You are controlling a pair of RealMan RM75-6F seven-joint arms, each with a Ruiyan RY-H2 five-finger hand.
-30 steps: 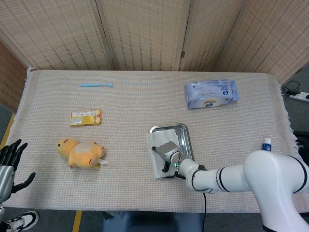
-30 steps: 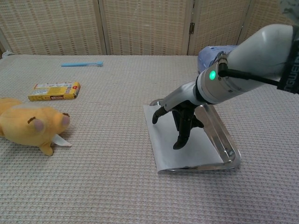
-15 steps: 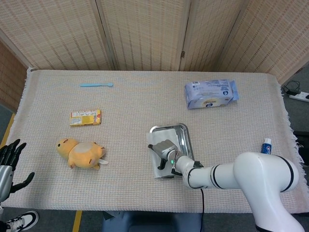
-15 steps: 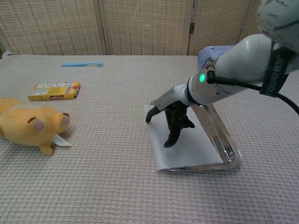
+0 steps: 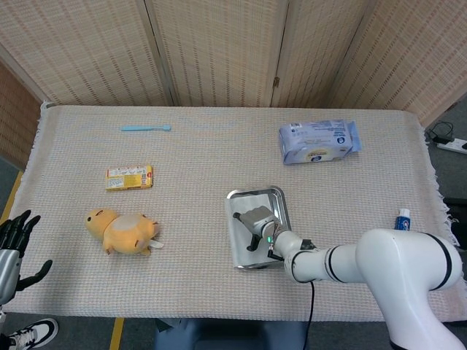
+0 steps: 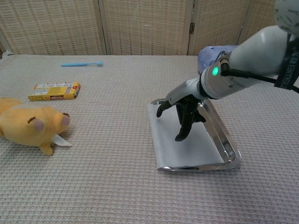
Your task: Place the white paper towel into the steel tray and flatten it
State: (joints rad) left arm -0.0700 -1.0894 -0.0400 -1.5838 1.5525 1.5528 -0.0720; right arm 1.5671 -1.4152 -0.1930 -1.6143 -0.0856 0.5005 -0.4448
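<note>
Already the white paper towel [image 6: 180, 140] was laid in the steel tray [image 6: 219, 131], near the front edge of the counter [image 5: 211, 168] and right of its middle. Its long axis ran from the back edge toward the front edge, in line with the tray's. The sheet's left margin was seen to lap over the tray's left rim onto the counter, and whether its front edge cleared the front rim could not be told.

The sheet lay directly beneath the right robot hand [image 6: 183, 112], which was by far the nearer of the two. That hand was reached in from the right side of the counter, palm turned down, with its dark fingers [image 6: 185, 123] spread and pointed down at the towel's middle. One fingertip appeared to be touching the paper, though contact could not be confirmed. Nothing was gripped in it.

The left robot hand [image 5: 14, 244] was held off the counter's left front corner, well apart from the tray, fingers spread and empty.

The placing was judged done and the flattening under way; the overhanging left margin was judged the part still to be pressed in, lying to the left of the right hand's fingertips.
</note>
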